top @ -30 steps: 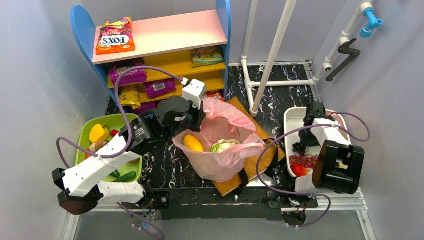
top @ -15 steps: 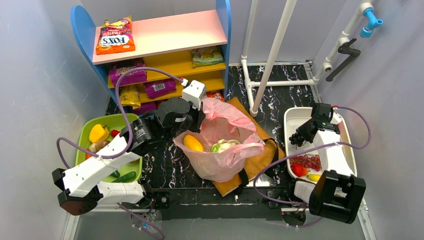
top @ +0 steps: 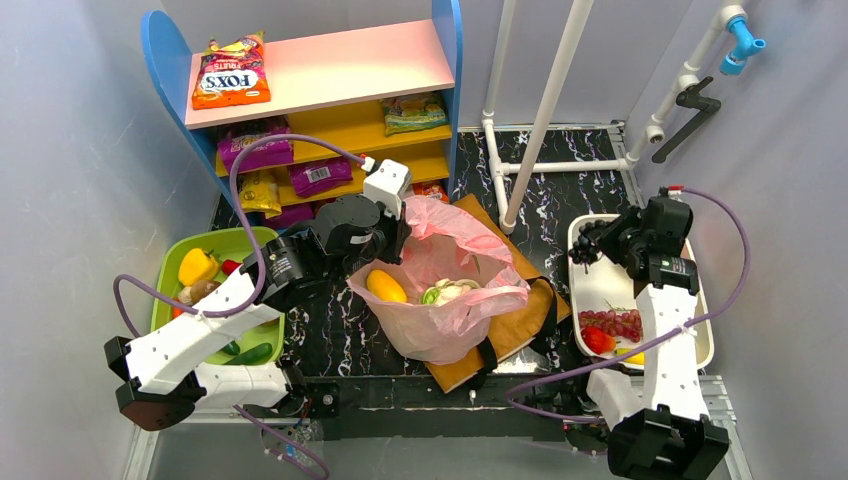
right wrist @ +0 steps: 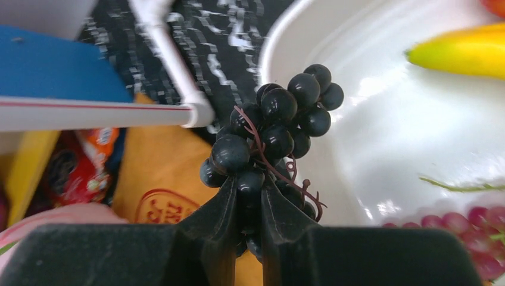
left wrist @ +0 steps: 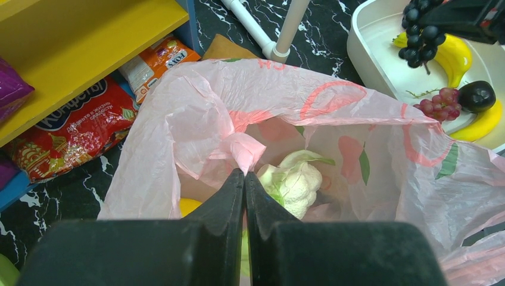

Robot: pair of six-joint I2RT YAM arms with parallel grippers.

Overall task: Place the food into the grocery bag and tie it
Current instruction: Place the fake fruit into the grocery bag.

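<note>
The pink grocery bag (top: 440, 290) stands open on the table between the arms. My left gripper (left wrist: 245, 174) is shut on a pinch of its far left rim (left wrist: 247, 149), holding the mouth up. Inside lie a yellow-orange fruit (top: 386, 286) and a green-and-white vegetable (left wrist: 295, 182). My right gripper (right wrist: 250, 185) is shut on a bunch of dark grapes (right wrist: 280, 125), which sticks out past the fingertips. In the top view these grapes (top: 588, 244) hang over the far left corner of the white tray (top: 600, 290), right of the bag.
Red grapes (top: 612, 322), a red fruit and a banana (right wrist: 458, 50) lie in the tray. A brown paper bag (top: 520, 320) lies flat under the pink one. A green basin (top: 235, 234) of vegetables sits left. The shelf (top: 330, 70) with snack packets and white pipes (top: 545, 110) stand behind.
The right arm has straightened, raising the dark grapes off the tray and carrying them to its far left corner. The left arm and the bag have not moved.
</note>
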